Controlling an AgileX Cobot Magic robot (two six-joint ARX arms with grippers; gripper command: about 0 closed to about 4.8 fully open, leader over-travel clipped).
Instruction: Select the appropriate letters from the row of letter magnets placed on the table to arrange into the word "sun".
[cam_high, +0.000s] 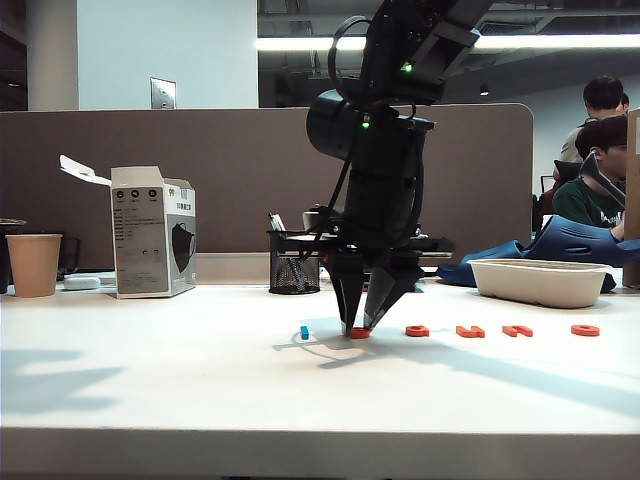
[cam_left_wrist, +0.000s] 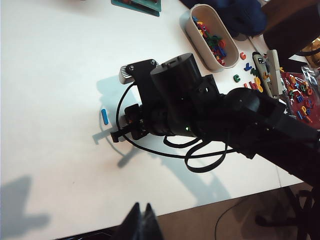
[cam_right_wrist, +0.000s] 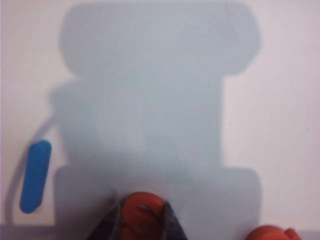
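Four orange-red letter magnets (cam_high: 470, 331) lie in a row on the white table (cam_high: 180, 380), right of centre. A fifth, rounded letter (cam_high: 358, 333) sits at the row's left end under my right gripper (cam_high: 358, 324), which points down at a slight tilt. In the right wrist view the fingers press both sides of this letter (cam_right_wrist: 142, 207); the neighbouring letter (cam_right_wrist: 270, 234) is at the frame's edge. A tiny blue piece (cam_high: 304, 332) lies just left of it. My left gripper (cam_left_wrist: 142, 212) hangs shut and empty above the table's near edge, apart from the letters.
A paper cup (cam_high: 34, 264) and a white mask box (cam_high: 155, 243) stand at the back left. A mesh pen holder (cam_high: 294, 262) is behind the right arm. A white tray (cam_high: 538, 281) of loose letters sits at the back right, with a grey-brown partition (cam_high: 230, 170) behind.
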